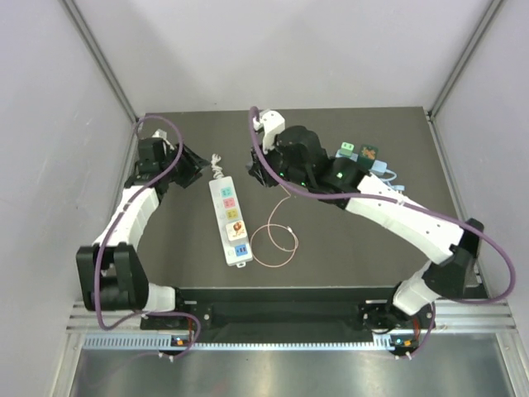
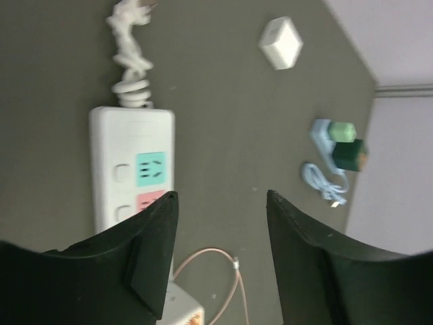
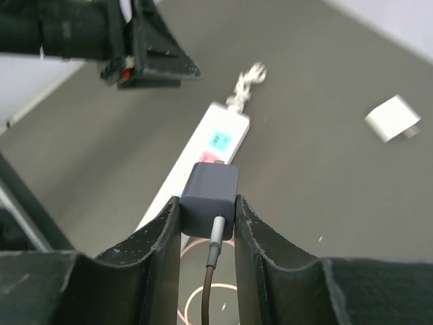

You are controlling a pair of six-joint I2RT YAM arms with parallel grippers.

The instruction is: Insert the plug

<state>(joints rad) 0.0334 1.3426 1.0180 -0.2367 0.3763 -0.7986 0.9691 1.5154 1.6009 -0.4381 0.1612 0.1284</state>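
Pinching the plug (image 3: 210, 195), a dark grey block, squarely between the right jaws, its thin cable (image 3: 209, 284) leaving from the rear. In the top view, held at about 2 o'clock of the strip (image 1: 231, 220). In the right wrist view, lined up over the pink socket (image 3: 208, 158), just short of the teal socket (image 3: 220, 140). Not touching the strip but well clear of it.

Left jaws spread, nothing between them, at 10 o'clock of the strip. Below them in the left wrist view, the teal and pink sockets at the strip's cord end.

Long white strip near the middle of the tabletop (image 1: 347, 248), lying lengthwise from 12 to 6 o'clock, bundled cord (image 1: 216, 162) at the 12 o'clock end. Plug's cable looped on the tabletop at 3 o'clock of the strip's near end.

White cube charger (image 2: 281, 42) flat on the tabletop, well apart from the strip, toward 1 o'clock. Green adapter (image 2: 342, 131) and dark adapter (image 2: 352, 154) touching, far off at 2 o'clock, with a pale blue lead (image 2: 333, 196) coiled just beside them.
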